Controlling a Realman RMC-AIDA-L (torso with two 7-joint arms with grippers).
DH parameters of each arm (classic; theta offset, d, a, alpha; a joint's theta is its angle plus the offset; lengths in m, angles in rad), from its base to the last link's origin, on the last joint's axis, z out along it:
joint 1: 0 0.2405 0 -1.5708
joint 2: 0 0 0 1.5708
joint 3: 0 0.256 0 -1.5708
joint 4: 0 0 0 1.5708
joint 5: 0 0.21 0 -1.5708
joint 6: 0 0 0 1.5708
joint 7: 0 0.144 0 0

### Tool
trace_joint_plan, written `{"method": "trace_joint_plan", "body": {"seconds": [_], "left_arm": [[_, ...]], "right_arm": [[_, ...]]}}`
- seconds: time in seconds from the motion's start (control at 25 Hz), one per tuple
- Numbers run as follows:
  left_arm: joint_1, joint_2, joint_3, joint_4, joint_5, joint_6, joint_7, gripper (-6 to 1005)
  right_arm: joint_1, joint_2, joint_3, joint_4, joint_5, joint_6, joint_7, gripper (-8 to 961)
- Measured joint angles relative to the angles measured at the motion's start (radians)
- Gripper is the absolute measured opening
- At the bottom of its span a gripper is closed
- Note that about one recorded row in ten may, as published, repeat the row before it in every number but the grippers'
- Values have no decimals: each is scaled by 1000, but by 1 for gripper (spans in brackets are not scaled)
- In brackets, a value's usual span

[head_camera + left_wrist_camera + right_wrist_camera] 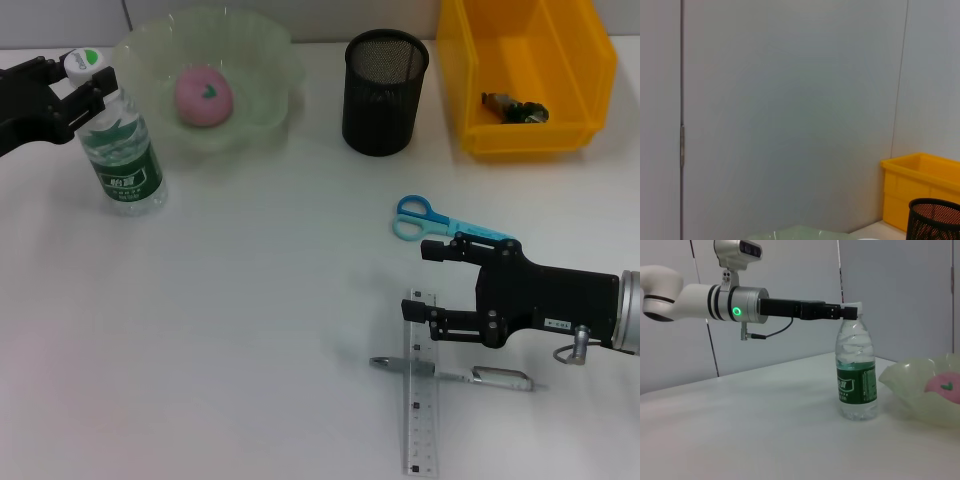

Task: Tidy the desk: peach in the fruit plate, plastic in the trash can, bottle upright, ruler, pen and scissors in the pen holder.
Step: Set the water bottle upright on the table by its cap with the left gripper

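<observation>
Bottle [125,150] stands upright at the upper left of the head view, left gripper [88,88] at its cap. Just right of it sits the plate [262,60], peach [203,97] inside. Pen holder [385,92] is at top centre, bin [525,75] at upper right. Lower right: scissors [425,220] above the right gripper [432,287], ruler [420,400] below, pen [450,374] lying across the ruler.

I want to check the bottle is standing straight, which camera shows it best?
The right wrist view: the bottle appears side-on, upright, left gripper at its cap. The head view shows it from above. The left wrist view misses it.
</observation>
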Motion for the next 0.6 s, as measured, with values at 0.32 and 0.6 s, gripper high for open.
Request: {"method": "trace_joint_plan", "body": {"seconds": [0.32,0.6], "left_arm": [[2,-1,0,0,0,4,2,441],[2,-1,2,0,-4,6,2,440]], "right_arm": [[-2,0,0,0,0,0,0,789],[-3,0,-1,0,0,0,0,789]]}}
